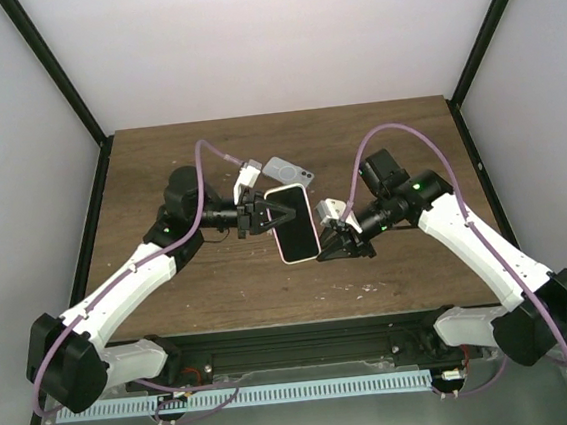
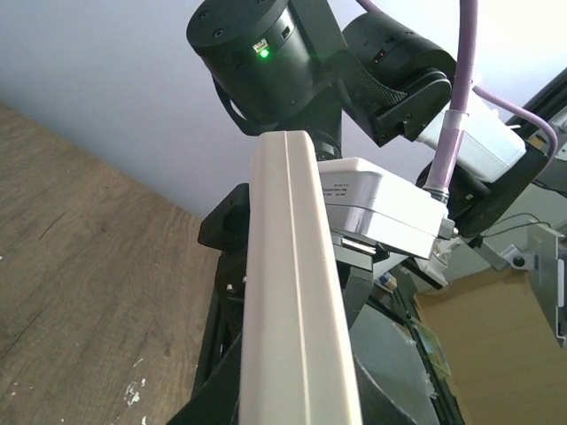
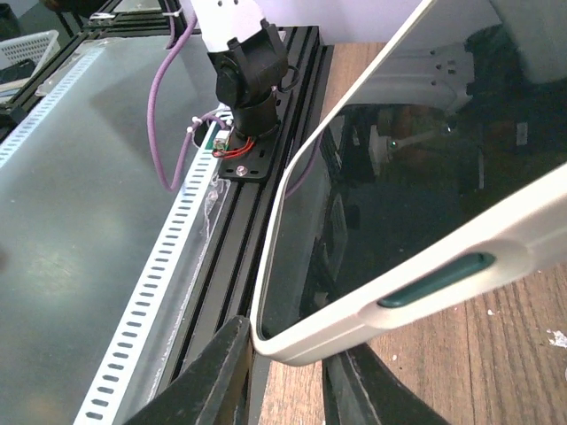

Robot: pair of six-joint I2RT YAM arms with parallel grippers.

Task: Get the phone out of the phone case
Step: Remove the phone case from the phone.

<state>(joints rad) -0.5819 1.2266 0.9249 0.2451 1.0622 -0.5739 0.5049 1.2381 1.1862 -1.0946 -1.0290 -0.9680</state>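
Note:
A phone with a dark screen (image 1: 293, 224) sits in a cream-white case (image 3: 354, 314) and is held in the air between both arms, above the middle of the table. My left gripper (image 1: 262, 216) is shut on the case's upper left edge; in the left wrist view the case edge (image 2: 292, 292) runs up between its dark fingers. My right gripper (image 1: 326, 236) is shut on the case's lower right corner; its two black fingers (image 3: 213, 376) straddle that corner. The screen (image 3: 425, 186) and a green side button (image 3: 434, 279) show in the right wrist view.
A grey phone-shaped thing with a camera bump (image 1: 289, 169) lies flat on the brown wooden table (image 1: 208, 159) just behind the held phone. A black rail (image 1: 296, 347) and a slotted white strip run along the near edge. Dark frame posts stand at the table's back corners.

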